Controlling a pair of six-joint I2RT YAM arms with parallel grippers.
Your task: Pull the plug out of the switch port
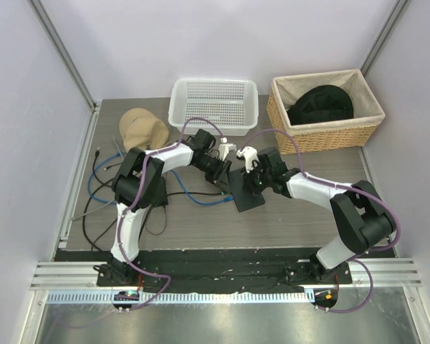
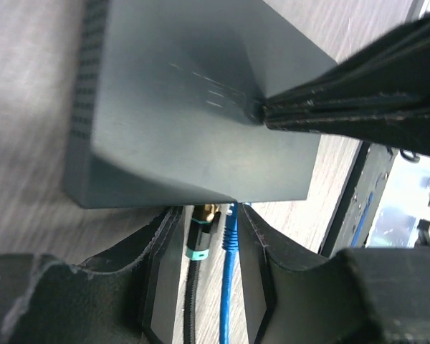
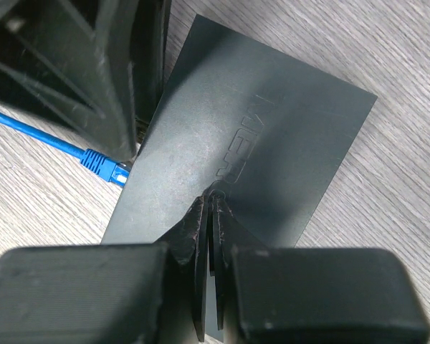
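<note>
Left gripper (image 2: pixel 210 213) has its jaws partway apart, straddling a black plug (image 2: pixel 201 233) and a blue cable (image 2: pixel 229 240) right at the edge of the switch (image 2: pixel 179 107). Honestly can't tell if they're biting yet. Right gripper (image 3: pixel 211 197) is clenched with nothing in it, tips pressed on the switch's top like it's pinning it down. So nothing's pulled: both leads look seated, and the actual yank is what's left. The switch lies flat in the middle of the table (image 1: pixel 294 215). Both arms lean in from either side and meet over it, wrists tipped down.
</note>
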